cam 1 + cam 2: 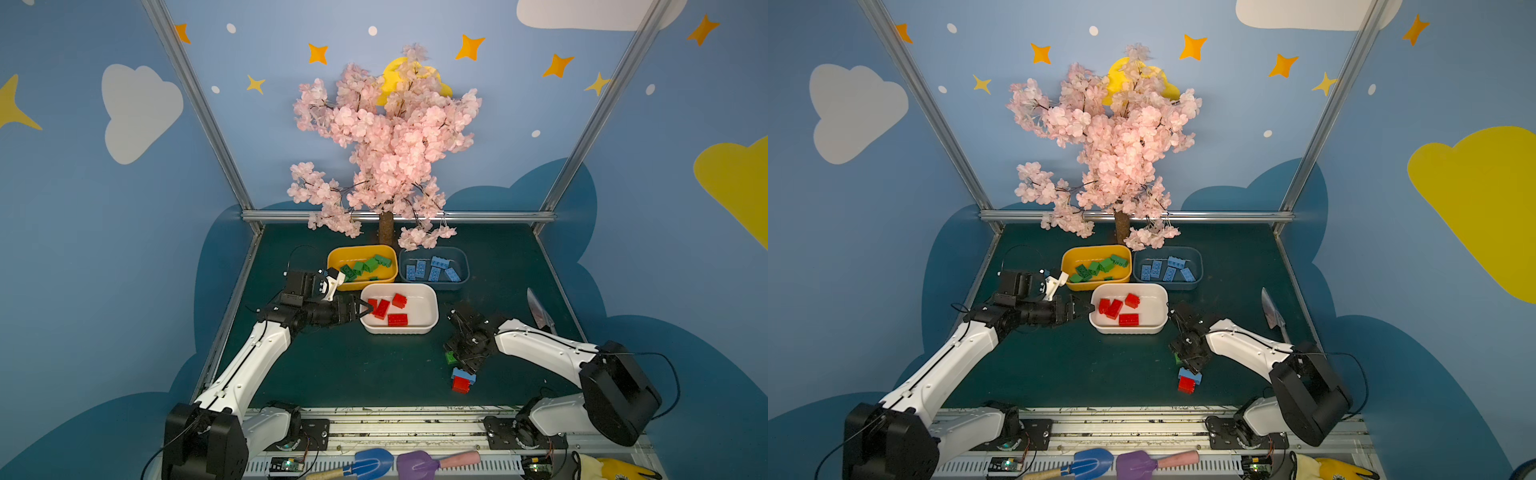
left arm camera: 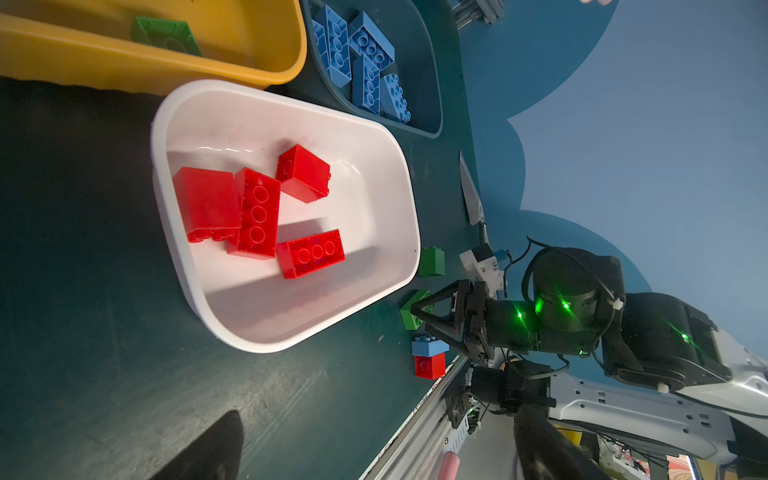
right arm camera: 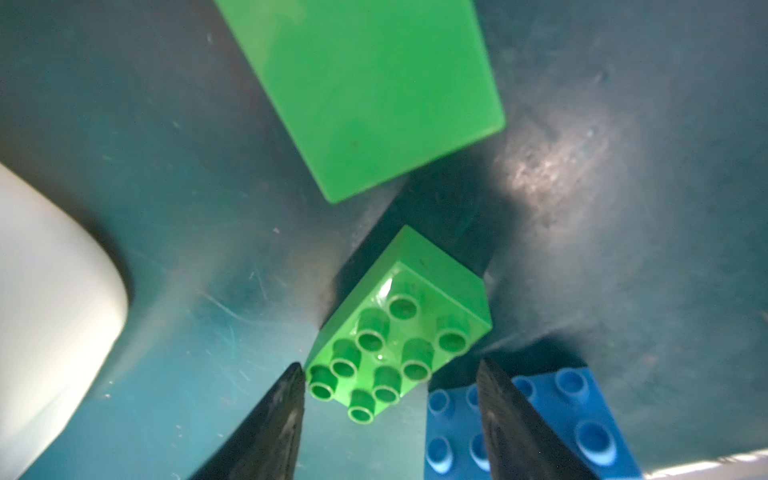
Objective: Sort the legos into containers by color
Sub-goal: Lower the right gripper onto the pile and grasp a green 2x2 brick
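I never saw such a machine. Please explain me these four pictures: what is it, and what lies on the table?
A left robot arm and a right robot arm each end in a pincer gripper. The wide pictures come from cameras above; the close ones from wrist cameras. On the dark green table stand a yellow plastic tub with green bricks, a dark blue tub with light blue bricks, and a white tub with red bricks. The left gripper is open at the white tub's edge. The right gripper is open around a loose studded green brick; nothing is held. Nearby lie another green brick and a blue brick beside a red brick.
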Robot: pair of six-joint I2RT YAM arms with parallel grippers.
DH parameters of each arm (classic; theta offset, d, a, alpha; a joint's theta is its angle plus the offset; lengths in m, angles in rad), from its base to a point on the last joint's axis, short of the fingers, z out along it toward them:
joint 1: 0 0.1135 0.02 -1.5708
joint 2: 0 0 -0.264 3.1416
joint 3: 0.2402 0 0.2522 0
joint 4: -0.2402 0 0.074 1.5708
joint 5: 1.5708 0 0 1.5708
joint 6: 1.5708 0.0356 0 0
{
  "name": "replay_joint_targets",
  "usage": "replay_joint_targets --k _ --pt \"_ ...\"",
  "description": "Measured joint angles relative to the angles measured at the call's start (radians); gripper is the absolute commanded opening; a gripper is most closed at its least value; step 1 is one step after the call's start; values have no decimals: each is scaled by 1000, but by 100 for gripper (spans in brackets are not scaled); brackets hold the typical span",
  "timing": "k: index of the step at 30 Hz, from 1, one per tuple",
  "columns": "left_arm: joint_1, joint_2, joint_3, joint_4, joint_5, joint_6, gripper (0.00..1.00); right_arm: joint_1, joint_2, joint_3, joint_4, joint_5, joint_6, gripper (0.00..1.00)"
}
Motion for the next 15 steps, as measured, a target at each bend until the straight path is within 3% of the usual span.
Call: replay_joint_targets --k 8,15 --pt "1 0 -6 -1 -3 1 99 -43 63 19 11 3 -12 61" --pt "2 -3 -13 -10 -11 11 99 -35 140 84 -40 15 -44 37"
